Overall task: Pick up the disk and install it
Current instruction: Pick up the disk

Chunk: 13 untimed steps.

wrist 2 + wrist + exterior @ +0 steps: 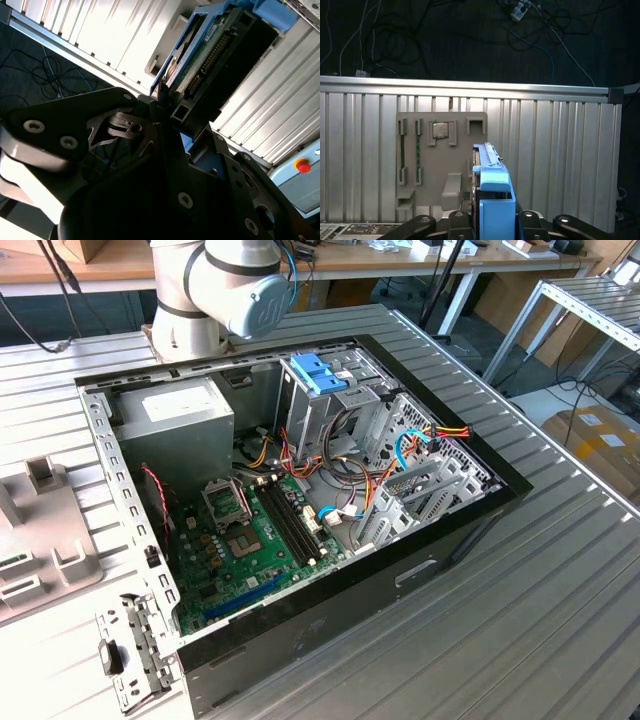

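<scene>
Your tool [492, 222] is clamped on the disk [492, 187] — held on edge over the bench [560, 150], beside the grey parts tray [427, 165]. Gripped at one end, it may swing or slip — then jam at the cage [318, 390].

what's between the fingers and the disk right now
Nothing: in the second wrist view the fingers are shut directly on the disk, with no gap showing.

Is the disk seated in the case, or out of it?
Out. In the first wrist view the disk is clamped edge-on in the gripper, with the ribbed table and grey parts tray behind it.
</scene>
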{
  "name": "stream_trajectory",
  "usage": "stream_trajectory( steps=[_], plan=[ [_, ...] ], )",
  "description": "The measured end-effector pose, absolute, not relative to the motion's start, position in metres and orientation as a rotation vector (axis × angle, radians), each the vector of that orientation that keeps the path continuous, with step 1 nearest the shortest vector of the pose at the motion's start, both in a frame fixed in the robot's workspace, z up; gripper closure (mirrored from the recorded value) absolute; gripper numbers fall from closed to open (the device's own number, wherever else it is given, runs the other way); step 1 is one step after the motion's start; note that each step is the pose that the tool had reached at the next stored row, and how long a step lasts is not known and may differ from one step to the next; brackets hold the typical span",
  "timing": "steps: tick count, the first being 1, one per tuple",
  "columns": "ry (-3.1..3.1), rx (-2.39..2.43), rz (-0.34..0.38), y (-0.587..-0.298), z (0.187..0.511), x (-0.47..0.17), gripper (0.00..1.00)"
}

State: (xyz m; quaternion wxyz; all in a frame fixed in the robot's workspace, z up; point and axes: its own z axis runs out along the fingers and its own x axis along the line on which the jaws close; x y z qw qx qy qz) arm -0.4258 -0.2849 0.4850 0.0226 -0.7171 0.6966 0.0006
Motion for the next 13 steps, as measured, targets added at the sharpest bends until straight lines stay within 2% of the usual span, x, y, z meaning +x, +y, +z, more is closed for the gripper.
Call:
stream_trajectory(
  steps=[13],
  plan=[
    [2.157,-2.221,0.002,-0.285,0.485,-0.413,0.63]
  ],
)
